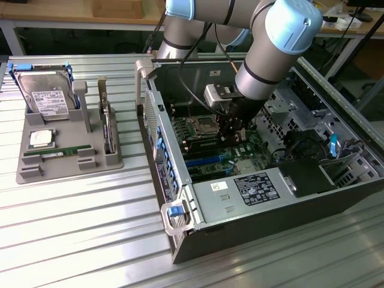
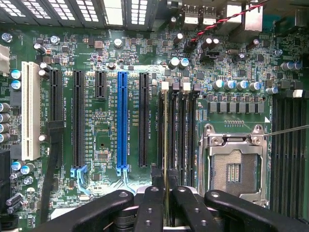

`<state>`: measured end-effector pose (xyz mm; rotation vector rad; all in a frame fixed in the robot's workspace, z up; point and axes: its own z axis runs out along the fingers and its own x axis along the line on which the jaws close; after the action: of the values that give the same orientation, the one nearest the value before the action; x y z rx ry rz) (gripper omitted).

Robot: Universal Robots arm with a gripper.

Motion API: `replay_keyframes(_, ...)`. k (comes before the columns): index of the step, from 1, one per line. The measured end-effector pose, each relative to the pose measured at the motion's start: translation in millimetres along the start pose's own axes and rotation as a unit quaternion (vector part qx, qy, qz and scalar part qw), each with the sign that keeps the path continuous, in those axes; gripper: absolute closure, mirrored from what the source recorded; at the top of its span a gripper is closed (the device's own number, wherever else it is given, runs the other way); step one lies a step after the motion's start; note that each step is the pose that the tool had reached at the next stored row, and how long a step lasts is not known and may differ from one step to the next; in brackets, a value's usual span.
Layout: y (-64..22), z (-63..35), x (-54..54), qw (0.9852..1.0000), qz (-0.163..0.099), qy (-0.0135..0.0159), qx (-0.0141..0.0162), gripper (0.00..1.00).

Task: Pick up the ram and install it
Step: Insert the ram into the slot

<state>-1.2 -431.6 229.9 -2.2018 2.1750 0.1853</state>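
Hand point(image 2: 166, 200): nearly closed, fingers pinching the ram's edge.
Ram point(image 2: 166, 140): stood on edge in a black memory slot beside the processor socket point(image 2: 234, 166).
Writing: labels on the case point(image 1: 255, 187) and hard drive point(image 1: 48, 99) were unreadable.

We are seeing open room above the motherboard point(image 2: 111, 63) — the case walls point(image 1: 157, 129) and drive cage point(image 1: 288, 111) are hemming it in.
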Motion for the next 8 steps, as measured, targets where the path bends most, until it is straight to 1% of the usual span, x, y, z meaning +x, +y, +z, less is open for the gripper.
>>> replay_keyframes(8, 0.5, 0.0, 0.0, 1.0, -0.002, 0.0, -0.0002, 0.87)
